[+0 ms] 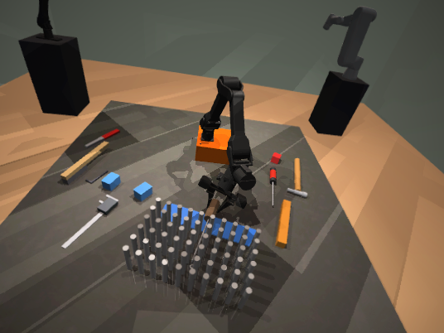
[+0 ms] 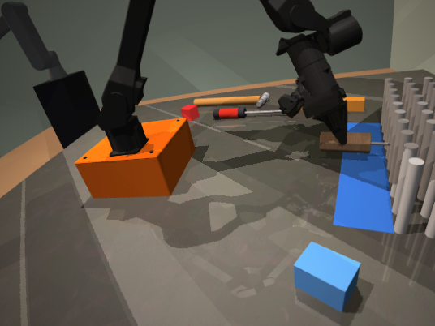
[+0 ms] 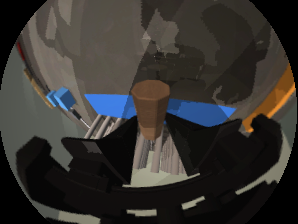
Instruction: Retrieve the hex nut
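Observation:
My gripper [image 1: 214, 205] [image 2: 343, 141] [image 3: 150, 116] is shut on the brown handle [image 2: 359, 143] [image 3: 151, 100] of a tool with a thin metal rod [image 1: 201, 239] [image 2: 380, 143]. The handle is held low over the blue taped strip [image 2: 361, 203] [image 3: 200, 113], overhanging its edge on the robot's side. The rod reaches in among the standing grey spacers [image 1: 248, 299] [image 2: 406, 203] [image 3: 95, 127], which look upright. Its far end is hard to make out between them, and I cannot tell whether it touches any. The hex nut cannot be made out in any view.
A red-handled screwdriver [image 1: 272, 176] [image 2: 230, 113], a hammer [image 1: 297, 174], an orange bar [image 1: 283, 224] and a red cube [image 1: 276, 157] lie on one side. Blue blocks [image 1: 111, 181] [image 1: 142, 190], a caliper [image 1: 108, 205], a wooden bar [image 1: 84, 161] and a red-handled tool [image 1: 110, 133] lie on the other.

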Robot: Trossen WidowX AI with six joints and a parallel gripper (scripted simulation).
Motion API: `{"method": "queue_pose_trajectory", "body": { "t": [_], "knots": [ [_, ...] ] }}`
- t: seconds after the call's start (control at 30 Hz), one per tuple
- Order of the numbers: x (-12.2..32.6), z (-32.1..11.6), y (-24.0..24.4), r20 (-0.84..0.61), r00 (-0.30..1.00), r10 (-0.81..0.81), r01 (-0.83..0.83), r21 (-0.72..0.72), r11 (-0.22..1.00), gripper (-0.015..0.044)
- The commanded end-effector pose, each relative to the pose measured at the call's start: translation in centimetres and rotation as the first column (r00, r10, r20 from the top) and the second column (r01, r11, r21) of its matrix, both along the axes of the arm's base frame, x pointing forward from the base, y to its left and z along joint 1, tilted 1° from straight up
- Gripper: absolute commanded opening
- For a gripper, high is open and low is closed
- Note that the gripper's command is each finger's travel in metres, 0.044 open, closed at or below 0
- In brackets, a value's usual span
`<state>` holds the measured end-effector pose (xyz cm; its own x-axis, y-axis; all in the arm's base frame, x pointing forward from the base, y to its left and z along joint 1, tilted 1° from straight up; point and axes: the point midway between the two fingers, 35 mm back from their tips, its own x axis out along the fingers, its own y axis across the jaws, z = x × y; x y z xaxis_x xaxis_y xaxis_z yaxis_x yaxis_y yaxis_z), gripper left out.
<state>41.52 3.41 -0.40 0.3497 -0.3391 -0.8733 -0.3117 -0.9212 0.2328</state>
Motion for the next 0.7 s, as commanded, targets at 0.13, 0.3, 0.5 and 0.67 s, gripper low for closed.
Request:
{"method": "queue_pose_trajectory", "body": {
  "t": [0.13,0.3,0.5,0.67],
  "knots": [
    [0.1,-1.0,0.0,-0.006,1.000,0.003,-0.003,-0.002,1.000,0.0000],
    [0.1,-1.5,0.0,-0.006,1.000,0.003,-0.003,-0.001,1.000,0.0000],
    [0.2,-2.0,-0.1,-0.005,1.000,0.003,-0.003,0.000,1.000,0.0000],
    [0.2,-2.0,-0.1,-0.005,1.000,0.003,-0.003,0.000,1.000,0.0000]
  ]
}}
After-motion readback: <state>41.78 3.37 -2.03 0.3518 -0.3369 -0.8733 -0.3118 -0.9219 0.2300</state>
